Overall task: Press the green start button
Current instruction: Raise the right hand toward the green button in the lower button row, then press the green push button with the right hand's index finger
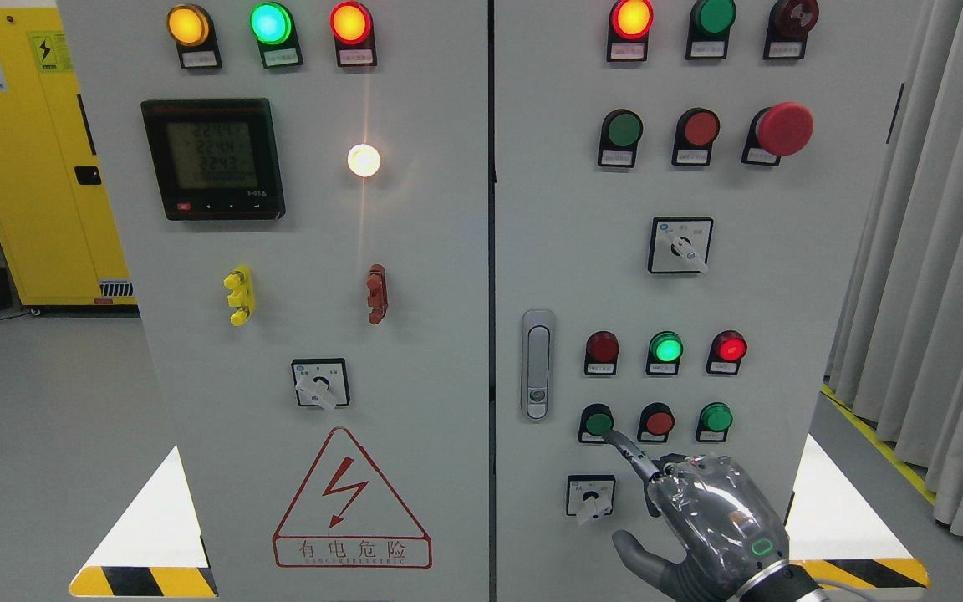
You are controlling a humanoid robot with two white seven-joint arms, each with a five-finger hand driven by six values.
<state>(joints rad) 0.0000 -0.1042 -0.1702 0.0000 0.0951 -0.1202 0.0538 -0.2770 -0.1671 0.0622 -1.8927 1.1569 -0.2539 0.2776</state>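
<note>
My right hand (pixel 703 522) comes in from the lower right, in front of the right cabinet door. Its index finger (pixel 628 451) is stretched out, and the tip touches the green push button (pixel 597 422) at the left of the lower button row. The other fingers are curled and the thumb sticks out to the left. A red button (pixel 658 420) and a second green button (pixel 715 417) sit to the right in the same row. The left hand is out of view.
Above the row are a dark red (pixel 602 347), a lit green (pixel 665 347) and a lit red lamp (pixel 730 346). A rotary switch (pixel 591 497) sits just left of my hand. A door handle (pixel 537 364) is on the left. Curtains (pixel 941 251) hang at the right.
</note>
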